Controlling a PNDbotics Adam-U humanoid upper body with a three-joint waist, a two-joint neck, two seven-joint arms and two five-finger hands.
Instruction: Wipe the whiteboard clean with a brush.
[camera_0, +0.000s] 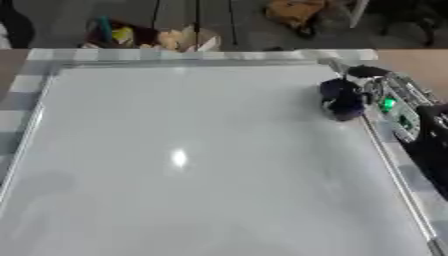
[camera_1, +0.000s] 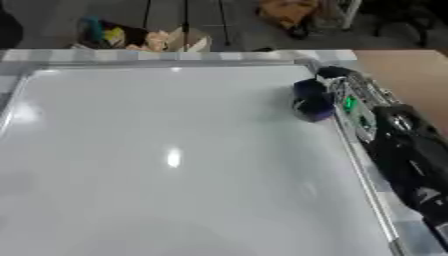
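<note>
A large whiteboard (camera_0: 192, 160) fills both views, its surface plain white with a light glare near the middle. At its upper right edge my right hand (camera_1: 337, 92) is curled round a dark blue brush (camera_1: 310, 101), which rests on the board. The right arm (camera_1: 407, 150) comes in along the board's right frame, with a green light on the wrist. No marks show on the board. My left hand shows in neither view.
The board's metal frame (camera_0: 398, 180) runs down the right side, over a brown table (camera_1: 402, 67). Beyond the far edge, a cardboard box (camera_0: 144, 36) with colourful items and an orange-brown bag (camera_0: 293, 12) lie on the floor.
</note>
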